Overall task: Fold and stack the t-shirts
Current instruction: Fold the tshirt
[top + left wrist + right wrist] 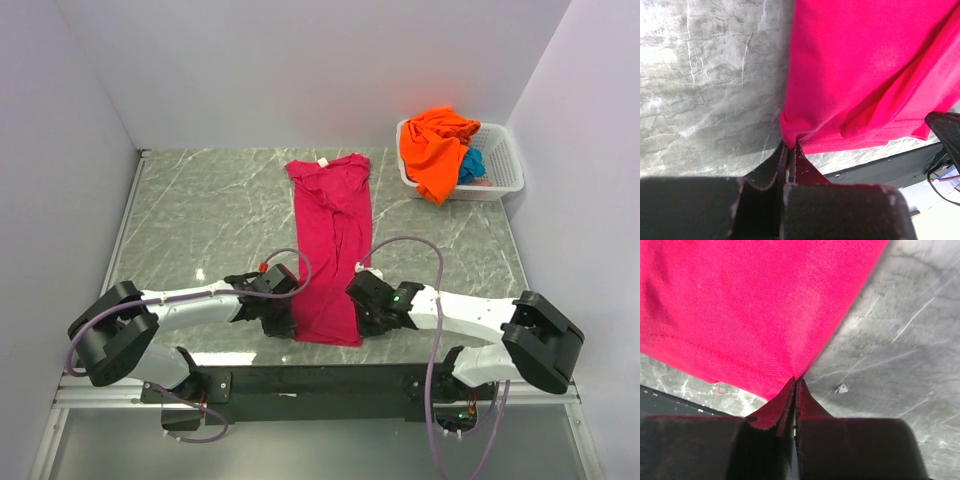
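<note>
Hem of soft creased magenta t-shirt (335,240) clenched in left pincer (789,144) and right pincer (795,380)

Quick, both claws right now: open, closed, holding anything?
Left claw: closed, pinching the magenta-pink cloth t-shirt at one near hem corner.
Right claw: closed on the same shirt's other hem corner.

One t-shirt (333,250) lies lengthwise down the middle of the bench (200,210), collar at the far end. The left gripper (287,322) pinches its near left corner, the right gripper (360,312) its near right. A basket (507,172) at the far right holds two heaped t-shirts (435,150), one draped over its front rim
</note>
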`<state>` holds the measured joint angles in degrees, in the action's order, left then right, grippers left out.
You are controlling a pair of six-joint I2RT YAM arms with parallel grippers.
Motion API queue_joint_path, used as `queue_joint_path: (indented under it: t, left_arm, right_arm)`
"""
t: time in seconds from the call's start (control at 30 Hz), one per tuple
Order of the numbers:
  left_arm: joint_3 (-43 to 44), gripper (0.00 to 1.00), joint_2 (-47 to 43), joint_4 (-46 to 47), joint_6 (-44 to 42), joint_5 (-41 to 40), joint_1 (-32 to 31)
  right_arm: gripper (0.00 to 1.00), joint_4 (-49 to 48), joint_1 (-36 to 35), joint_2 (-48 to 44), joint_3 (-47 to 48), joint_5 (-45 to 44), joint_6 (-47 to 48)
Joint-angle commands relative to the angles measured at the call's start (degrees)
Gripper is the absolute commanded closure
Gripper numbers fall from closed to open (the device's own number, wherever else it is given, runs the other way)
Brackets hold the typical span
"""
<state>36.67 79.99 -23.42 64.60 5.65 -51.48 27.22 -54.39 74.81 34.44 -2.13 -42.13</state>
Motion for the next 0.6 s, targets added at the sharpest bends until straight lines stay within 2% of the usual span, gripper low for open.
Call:
queue_joint_path:
  t: [0.0,0.13,0.27,0.43,0.53,0.57]
  left_arm:
    - [-0.7,0.99,-0.4,-3.3,0.0,-2.5,-0.4]
    - [-1.0,0.99,-0.7,-4.5,0.4,-2.4,-0.4]
    - [-4.0,0.99,-4.3,-5.0,1.1,0.3,-0.8]
    - [-7.0,0.99,-10.1,-1.6,5.9,4.1,-9.1]
    - [-6.0,0.99,-10.6,-3.9,8.0,3.3,-11.8]
    - [-4.9,0.99,-10.9,-7.7,8.4,2.4,-12.0]
  right_arm:
    - [0.98,2.0,-0.3,-1.2,-3.4,2.0,-1.9]
    - [1.00,3.4,-0.4,-4.0,-4.6,2.0,-2.7]
    - [1.00,5.7,-0.4,-11.1,-7.4,2.8,-2.7]
    - [1.00,-3.0,-4.4,-18.0,-12.1,13.6,-5.3]
    - [1.00,-4.1,-7.5,-19.0,-11.6,13.3,-6.9]
    - [1.00,-3.0,-7.8,-19.0,-11.2,12.4,-6.8]
